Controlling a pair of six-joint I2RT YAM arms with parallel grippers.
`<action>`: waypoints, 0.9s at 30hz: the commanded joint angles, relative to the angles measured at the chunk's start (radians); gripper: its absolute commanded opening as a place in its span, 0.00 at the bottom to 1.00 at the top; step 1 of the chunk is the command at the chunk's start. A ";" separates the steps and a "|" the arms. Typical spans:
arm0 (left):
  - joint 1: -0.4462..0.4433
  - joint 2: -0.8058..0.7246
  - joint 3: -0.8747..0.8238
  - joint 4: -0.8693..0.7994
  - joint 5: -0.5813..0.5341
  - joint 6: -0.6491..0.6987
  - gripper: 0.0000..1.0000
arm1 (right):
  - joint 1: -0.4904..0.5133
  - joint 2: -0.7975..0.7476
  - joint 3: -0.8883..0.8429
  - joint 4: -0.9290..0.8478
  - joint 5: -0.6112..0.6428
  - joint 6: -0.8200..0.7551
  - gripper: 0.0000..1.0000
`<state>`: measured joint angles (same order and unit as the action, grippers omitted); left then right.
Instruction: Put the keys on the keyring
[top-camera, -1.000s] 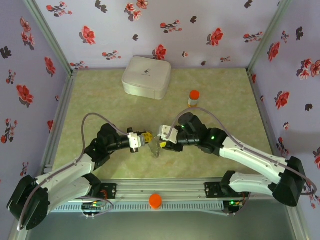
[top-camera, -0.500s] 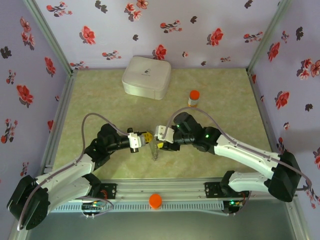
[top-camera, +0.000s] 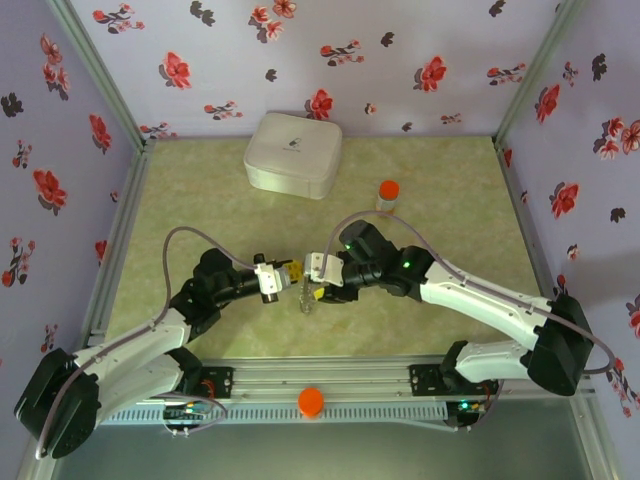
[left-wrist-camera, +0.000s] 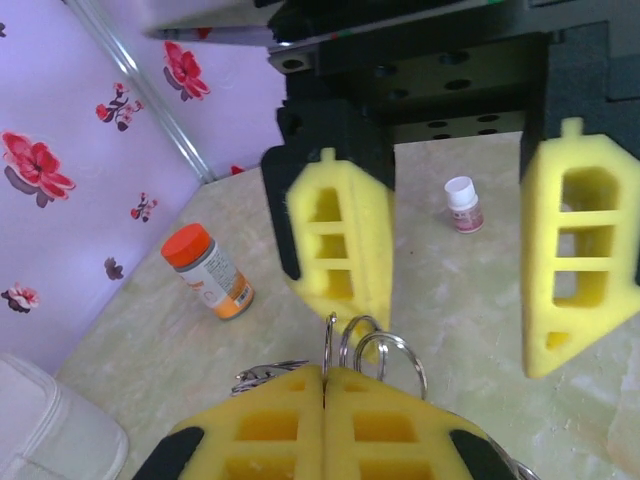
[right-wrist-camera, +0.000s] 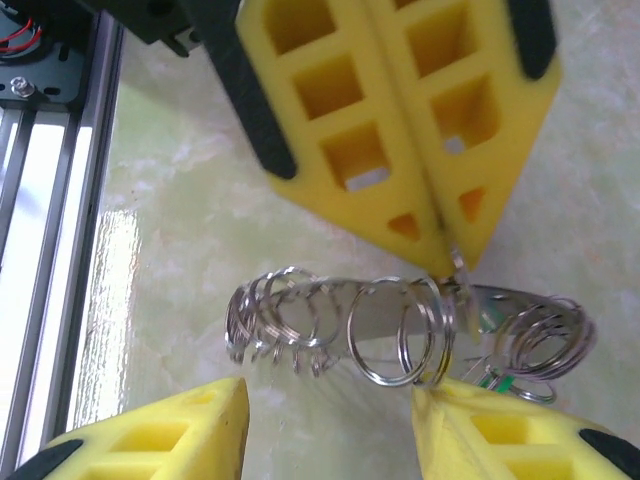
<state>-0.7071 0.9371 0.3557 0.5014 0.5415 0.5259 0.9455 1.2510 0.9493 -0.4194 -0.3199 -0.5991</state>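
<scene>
The keyring (right-wrist-camera: 400, 330) is a dangling string of linked silver split rings, also seen from above (top-camera: 306, 298). My left gripper (left-wrist-camera: 325, 375) is shut on one ring of it; the pinched ring (left-wrist-camera: 345, 345) sticks up between its yellow pads. From the right wrist, the left gripper (right-wrist-camera: 445, 255) comes down from the top, tips closed on the chain's upper ring. My right gripper (right-wrist-camera: 325, 400) is open just below the rings, one pad on each side, its right pad (right-wrist-camera: 500, 430) close to them. The keys are mostly hidden; a green sliver (right-wrist-camera: 497, 380) peeks out under the rings.
An orange-capped bottle (top-camera: 387, 195) stands behind the grippers, and a white rounded box (top-camera: 293, 153) sits at the back. A small white-capped vial (left-wrist-camera: 463, 203) stands on the green mat. The metal rail (top-camera: 320, 385) runs along the near edge.
The right arm has swung left, bringing its gripper up against the left gripper and the hanging rings, and its jaws have opened a little wider. The left arm has stayed put.
</scene>
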 joint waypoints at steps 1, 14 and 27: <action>-0.005 0.008 -0.008 0.072 -0.021 -0.023 0.00 | 0.011 -0.025 0.035 -0.030 -0.050 0.042 0.47; -0.005 0.024 -0.003 0.072 -0.028 -0.028 0.00 | 0.072 -0.050 -0.006 0.026 -0.085 0.093 0.46; -0.006 0.023 -0.003 0.075 -0.003 -0.069 0.00 | 0.026 -0.122 -0.080 0.204 0.199 0.040 0.27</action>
<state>-0.7071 0.9630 0.3557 0.5171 0.5167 0.4915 0.9749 1.1313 0.8780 -0.2928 -0.1932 -0.5331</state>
